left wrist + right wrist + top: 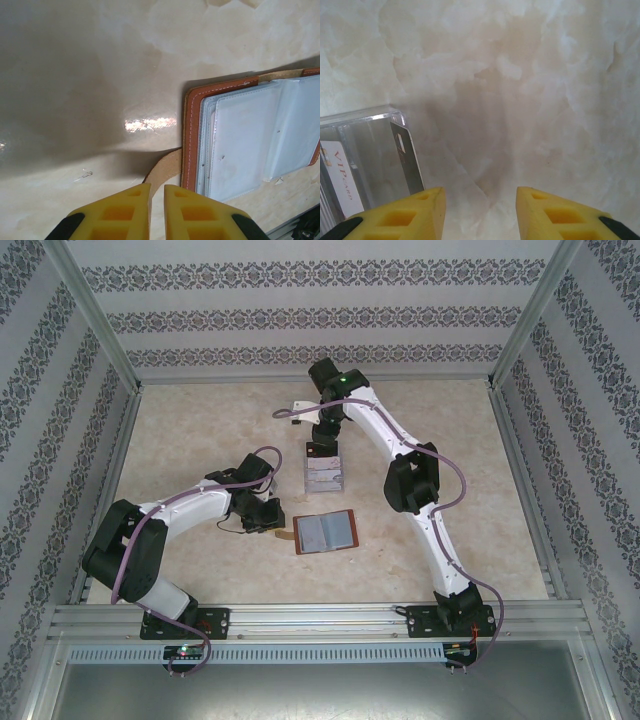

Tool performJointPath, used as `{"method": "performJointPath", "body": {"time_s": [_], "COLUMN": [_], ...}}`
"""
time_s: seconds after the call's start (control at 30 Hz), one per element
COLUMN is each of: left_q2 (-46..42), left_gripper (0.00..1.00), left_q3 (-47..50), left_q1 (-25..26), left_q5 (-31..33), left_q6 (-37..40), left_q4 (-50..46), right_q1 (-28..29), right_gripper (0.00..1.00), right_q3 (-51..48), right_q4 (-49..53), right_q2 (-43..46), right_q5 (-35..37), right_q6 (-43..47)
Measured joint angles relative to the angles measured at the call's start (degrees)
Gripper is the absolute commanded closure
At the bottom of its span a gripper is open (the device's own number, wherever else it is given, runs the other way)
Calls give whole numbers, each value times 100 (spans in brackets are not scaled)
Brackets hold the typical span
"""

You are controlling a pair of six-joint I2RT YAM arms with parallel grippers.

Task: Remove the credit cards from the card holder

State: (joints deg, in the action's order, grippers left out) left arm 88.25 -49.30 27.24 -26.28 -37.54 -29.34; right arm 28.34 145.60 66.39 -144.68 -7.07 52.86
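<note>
The holder [325, 532] lies open on the bench [200, 430], its strap [167, 167] just below the left tool [157, 194]. The right tool [480, 197] is held apart beside the tray [365, 117], where cards [340, 182] stand. Cards are judged thin, stiff and slick, best pinched by an exposed edge.

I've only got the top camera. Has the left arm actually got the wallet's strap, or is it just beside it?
Observer: Not yet. The left gripper has its jaws slightly open over the strap tab of the card holder.
Operator: And the right jaws?
Observer: The right gripper is open, holding nothing, over bare table beside the clear tray.
Operator: What's in the tray?
Observer: A white card printed VIP, and a grey card next to it.
</note>
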Motion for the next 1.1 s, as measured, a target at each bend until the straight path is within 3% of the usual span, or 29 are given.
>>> {"method": "performJointPath", "body": {"time_s": [0.67,0.83,1.1], "left_q2": [-28,-98,-98], "left_gripper": [86,87,87], "left_q3": [0,-2,-2], "left_q1": [0,0,2], "left_q5": [-22,-70,-223], "left_q6": [0,-2,2], "left_q4": [0,2,22], "right_q1": [2,2,31], "right_gripper": [59,60,66], "right_q3": [-175,-852,-3128], "right_q4": [85,-264,-1652], "right_q2": [136,669,2249], "right_q5": [-131,-227,-282], "right_q6": [-299,-1165,-3456]}}
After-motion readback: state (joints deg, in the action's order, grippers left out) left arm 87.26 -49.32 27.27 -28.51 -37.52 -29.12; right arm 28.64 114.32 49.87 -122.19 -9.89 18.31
